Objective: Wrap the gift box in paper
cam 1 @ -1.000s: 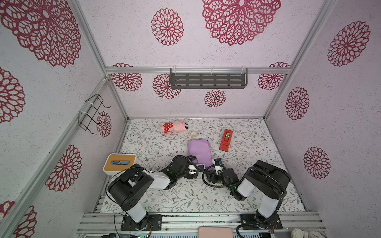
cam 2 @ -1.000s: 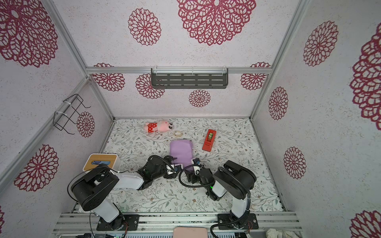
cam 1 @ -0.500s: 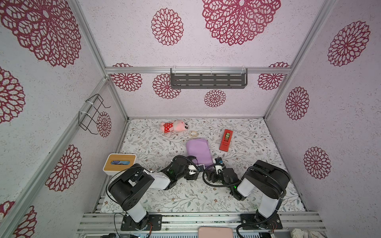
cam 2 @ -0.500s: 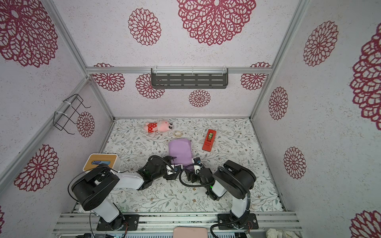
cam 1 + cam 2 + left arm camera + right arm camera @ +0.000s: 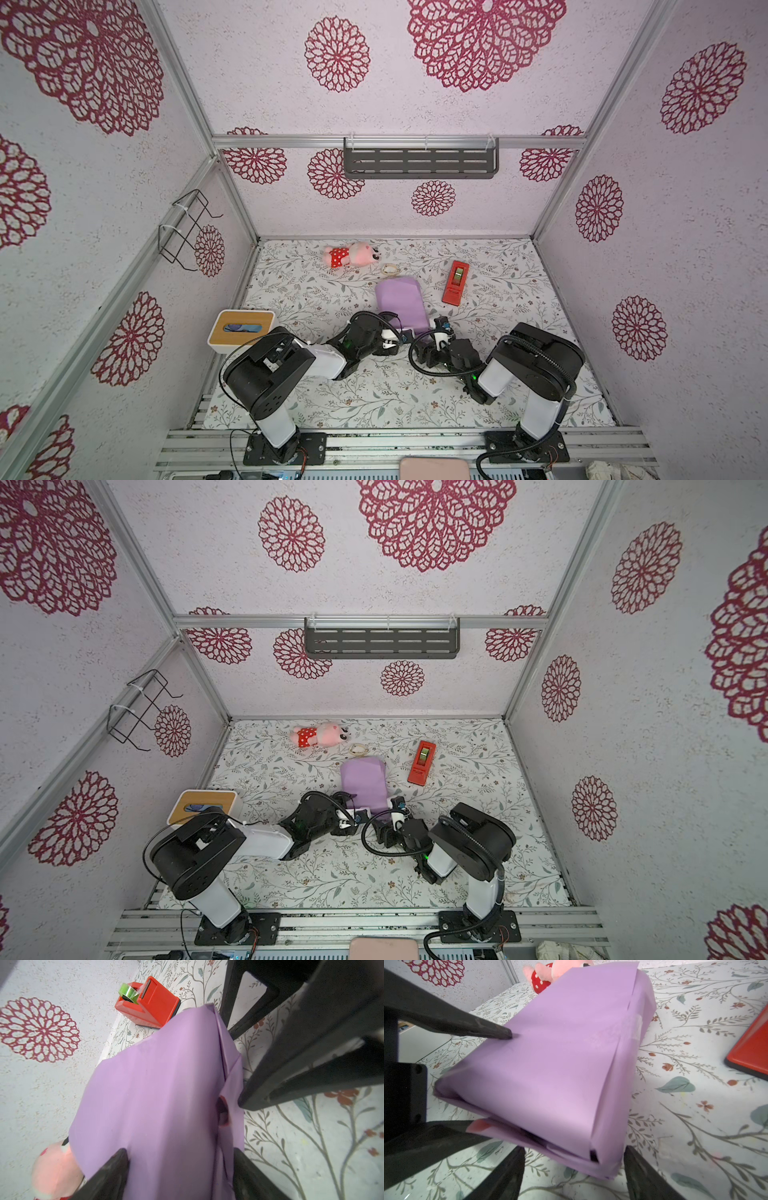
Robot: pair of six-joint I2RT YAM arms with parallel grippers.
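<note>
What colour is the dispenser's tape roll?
Green; the tape roll shows best in the left wrist view.

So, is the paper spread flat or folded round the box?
Folded: the paper forms a lilac parcel, one edge overlapping along a taped side seam; the near end's flaps look loose.

Paper [image 5: 401, 301]: on the table [image 5: 519, 291], near end between left pincer [image 5: 179, 1150] and right pincer [image 5: 574, 1148].
Left pincer: one finger [image 5: 500, 1033] on the paper's top, by the near end.
Right pincer: at the paper's near-right corner.
Dispenser [image 5: 455, 282]: ahead and right of the right pincer, apart from the paper.
Toy [image 5: 351, 254]: far ahead of the left pincer, by the back wall.
Loop [image 5: 390, 269]: between toy and the paper's far end.
Tissue box [image 5: 241, 330]: well left of the left pincer.
</note>
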